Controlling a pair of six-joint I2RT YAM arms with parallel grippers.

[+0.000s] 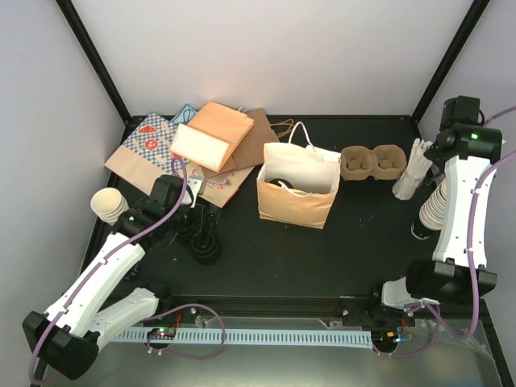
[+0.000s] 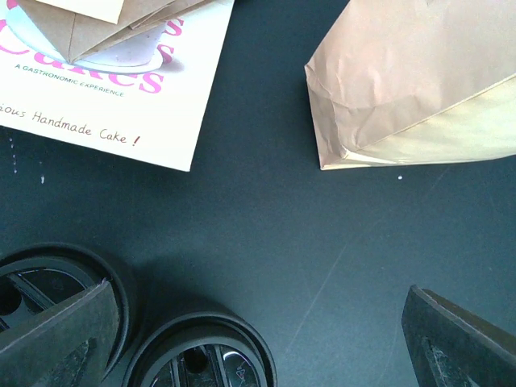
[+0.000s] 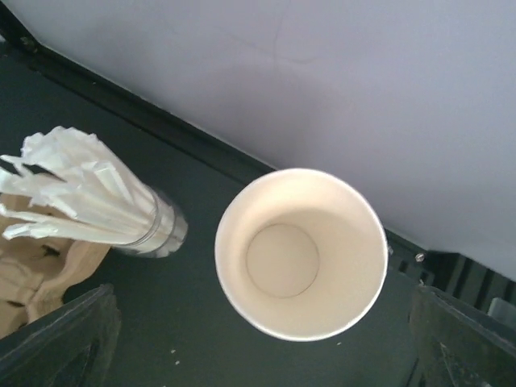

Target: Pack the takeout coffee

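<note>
The takeout coffee's brown two-cup pulp carrier (image 1: 372,161) stands at the back right with both wells empty; its edge (image 3: 28,274) also shows in the right wrist view. An open brown paper bag (image 1: 297,192) stands mid-table, and something dark and round shows inside it that I cannot identify. My left gripper (image 2: 258,294) hangs open over bare table, just right of two stacks of black lids (image 2: 201,355). My right gripper (image 3: 262,294) is open high above a stack of lidless cream cups (image 3: 300,254), and it touches nothing.
Flat paper bags and a printed cake bag (image 2: 105,89) lie at the back left. A second cup stack (image 1: 109,205) stands upright at the left edge. A jar of wrapped straws (image 3: 89,197) stands between the carrier and the right cup stack (image 1: 435,205).
</note>
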